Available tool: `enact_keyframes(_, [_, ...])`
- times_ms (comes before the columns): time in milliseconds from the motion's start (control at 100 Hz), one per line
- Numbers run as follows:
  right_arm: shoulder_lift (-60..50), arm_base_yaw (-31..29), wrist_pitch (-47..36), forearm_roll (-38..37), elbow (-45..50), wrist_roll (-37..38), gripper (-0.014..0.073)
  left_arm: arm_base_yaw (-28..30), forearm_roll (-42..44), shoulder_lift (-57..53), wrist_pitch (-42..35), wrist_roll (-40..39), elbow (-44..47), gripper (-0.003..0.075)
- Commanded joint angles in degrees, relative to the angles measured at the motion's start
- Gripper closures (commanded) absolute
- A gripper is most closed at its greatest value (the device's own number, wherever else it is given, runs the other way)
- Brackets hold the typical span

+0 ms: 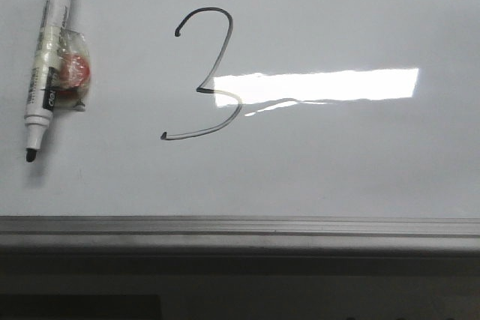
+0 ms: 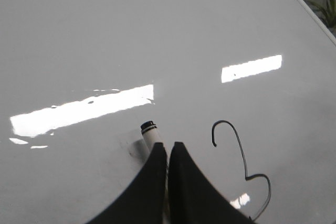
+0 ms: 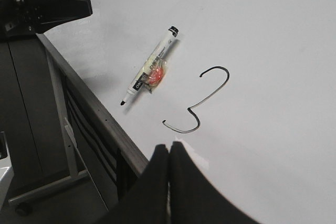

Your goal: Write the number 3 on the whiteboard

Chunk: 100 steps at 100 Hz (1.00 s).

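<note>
Ink of the thin black hand-drawn number 3 [image 1: 206, 76] lies on the glossy white-grey whiteboard [image 1: 337, 162], its lower half touching a bright rectangular light reflection [image 1: 322, 85]. Left of it, well apart, lies an uncapped white marker [image 1: 46, 61] with a red-and-clear taped lump at its side. The left gripper [image 2: 168, 148], black fingers pressed together and empty, hangs away from the marker and the digit. The right gripper [image 3: 169, 148], likewise closed and empty, hovers away from the digit
</note>
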Motion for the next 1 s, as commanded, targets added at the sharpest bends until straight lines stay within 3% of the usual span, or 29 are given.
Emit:
enact_keyframes(0, [0.33,-0.50,-4.84,-0.85,-1.49,-0.43,0.0658,5.11,15.73,0.76,0.12,-15.35,-1.65,0.0740])
enact_keyframes(150, [0.33,-0.50,-4.84,-0.85,-1.49,-0.43,0.0658,16.94,39.27,1.24,5.93,-42.69,-1.58,0.0740])
enact_keyframes(220, [0.33,-0.50,-4.84,-0.85,-1.49,-0.43,0.0658,21.69,46.89,0.07,8.86,-49.64,-1.01,0.0740])
enact_keyframes(610, [0.33,-0.50,-4.84,-0.85,-1.49,-0.43,0.0658,42.32,48.95,-13.08,18.29,-50.21,4.38,0.0740])
enact_keyframes(990, [0.33,-0.50,-4.84,-0.85,-1.49,-0.43,0.0658,49.39,47.35,-21.29,22.26,-50.35,12.07,0.0740])
